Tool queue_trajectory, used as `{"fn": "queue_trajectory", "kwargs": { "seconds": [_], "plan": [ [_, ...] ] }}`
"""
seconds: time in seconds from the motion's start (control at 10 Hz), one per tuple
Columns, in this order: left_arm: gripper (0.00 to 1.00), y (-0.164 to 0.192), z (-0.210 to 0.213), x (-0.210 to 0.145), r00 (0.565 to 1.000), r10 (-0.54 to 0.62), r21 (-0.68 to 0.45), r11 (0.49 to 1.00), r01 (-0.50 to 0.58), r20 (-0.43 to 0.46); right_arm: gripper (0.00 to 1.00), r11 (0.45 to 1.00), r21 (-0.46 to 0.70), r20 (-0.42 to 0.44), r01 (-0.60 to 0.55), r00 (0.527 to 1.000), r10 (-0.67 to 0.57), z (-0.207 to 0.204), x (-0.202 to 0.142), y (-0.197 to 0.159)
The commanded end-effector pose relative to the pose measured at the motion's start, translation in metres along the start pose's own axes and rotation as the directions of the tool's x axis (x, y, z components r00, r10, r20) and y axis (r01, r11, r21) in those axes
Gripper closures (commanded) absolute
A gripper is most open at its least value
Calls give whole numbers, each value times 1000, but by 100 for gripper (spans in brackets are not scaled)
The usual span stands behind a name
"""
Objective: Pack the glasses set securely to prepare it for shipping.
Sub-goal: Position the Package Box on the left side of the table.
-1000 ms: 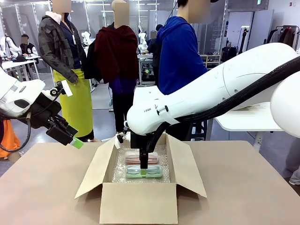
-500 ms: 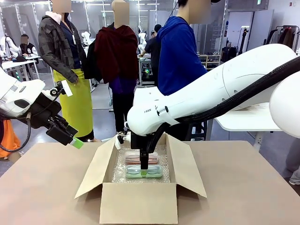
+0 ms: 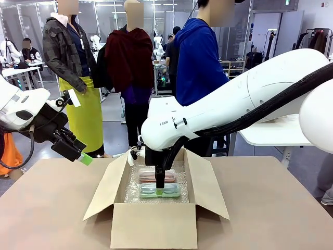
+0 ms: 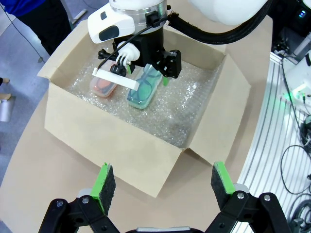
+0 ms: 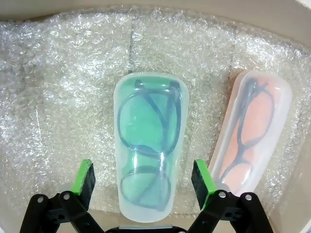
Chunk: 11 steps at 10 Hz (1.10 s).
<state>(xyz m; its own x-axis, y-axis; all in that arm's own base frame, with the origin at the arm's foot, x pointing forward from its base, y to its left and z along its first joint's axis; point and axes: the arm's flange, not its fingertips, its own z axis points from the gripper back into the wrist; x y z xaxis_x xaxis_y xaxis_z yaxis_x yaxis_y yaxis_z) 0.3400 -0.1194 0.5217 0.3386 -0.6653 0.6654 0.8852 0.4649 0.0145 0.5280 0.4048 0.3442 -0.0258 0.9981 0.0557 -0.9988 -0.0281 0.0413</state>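
Since the mint green case [image 5: 148,145] and, at its 3 o'clock in the right wrist view, the pink case [image 5: 252,131] lie on bubble wrap [image 5: 58,73] lining the open cardboard box [image 3: 156,229], placing looks done; covering them and closing the flaps [image 3: 104,187] remain. The right gripper [image 5: 142,170] hangs spread above the mint one, empty; the left gripper [image 4: 162,170] hovers agape at the box's 9 o'clock. Tan table [image 3: 41,208], busy lab.
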Motion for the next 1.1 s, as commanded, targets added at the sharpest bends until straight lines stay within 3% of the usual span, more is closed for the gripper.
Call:
{"fn": "queue_trajectory", "kwargs": {
  "seconds": [0.0, 0.1, 0.3, 0.6, 1.0],
  "plan": [
    [0, 2, 1, -2, 1000, -13, -18, 1000, 13, 19, 0, 1000, -3, 3, -2, 1000, 2, 1, 2, 1],
    [0, 2, 1, -2, 1000, -13, -18, 1000, 13, 19, 0, 1000, 0, 0, 0, 1000, 0, 0, 0, 0],
    [0, 2, 1, -2, 1000, -13, -18, 1000, 13, 19, 0, 996, -70, 61, 53, 997, -49, 59, -31, 28],
    [0, 2, 1, -2, 1000, -13, -18, 1000, 13, 19, 0, 978, -133, 147, 159, 979, -140, 107, -75, 54],
    [0, 2, 1, -2, 1000, -13, -18, 1000, 13, 19, 0, 873, -204, 330, 443, 871, -365, 147, -148, 104]
  ]
}}
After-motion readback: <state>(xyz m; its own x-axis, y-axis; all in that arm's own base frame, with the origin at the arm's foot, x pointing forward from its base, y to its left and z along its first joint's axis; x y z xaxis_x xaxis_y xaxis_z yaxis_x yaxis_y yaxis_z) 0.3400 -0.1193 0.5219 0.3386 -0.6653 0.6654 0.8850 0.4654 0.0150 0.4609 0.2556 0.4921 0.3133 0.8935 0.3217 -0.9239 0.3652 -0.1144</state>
